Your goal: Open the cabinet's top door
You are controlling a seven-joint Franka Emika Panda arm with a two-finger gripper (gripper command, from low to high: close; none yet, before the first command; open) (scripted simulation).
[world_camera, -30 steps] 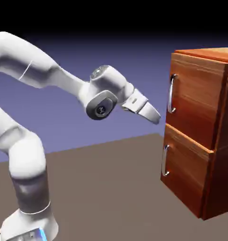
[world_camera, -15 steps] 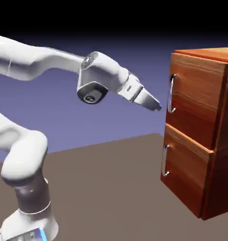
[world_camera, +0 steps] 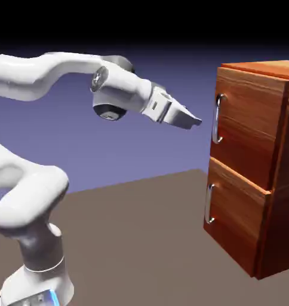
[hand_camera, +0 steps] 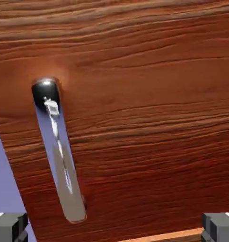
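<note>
Blue-violet backdrop (world_camera: 141, 143); end effector (world_camera: 196, 122) wide, empty; gap before top door's handle (world_camera: 217, 119)

The reddish-brown, wood-grained upper door panel (world_camera: 249, 125) ahead of the hand looked glossy; the slim silver bar handle (hand_camera: 62, 156) on it looked like smooth, mirror-bright metal. The white, rounded robot arm (world_camera: 30, 200) behind the hand looked smooth and glossy.

looks like a simulated robot lab, not a real room; smooth rendered floor (world_camera: 129, 239), plain blue-violet backdrop (world_camera: 165, 143) fading to black up top; just a white robot arm (world_camera: 36, 194) and a glossy wooden cabinet (world_camera: 245, 125)
</note>
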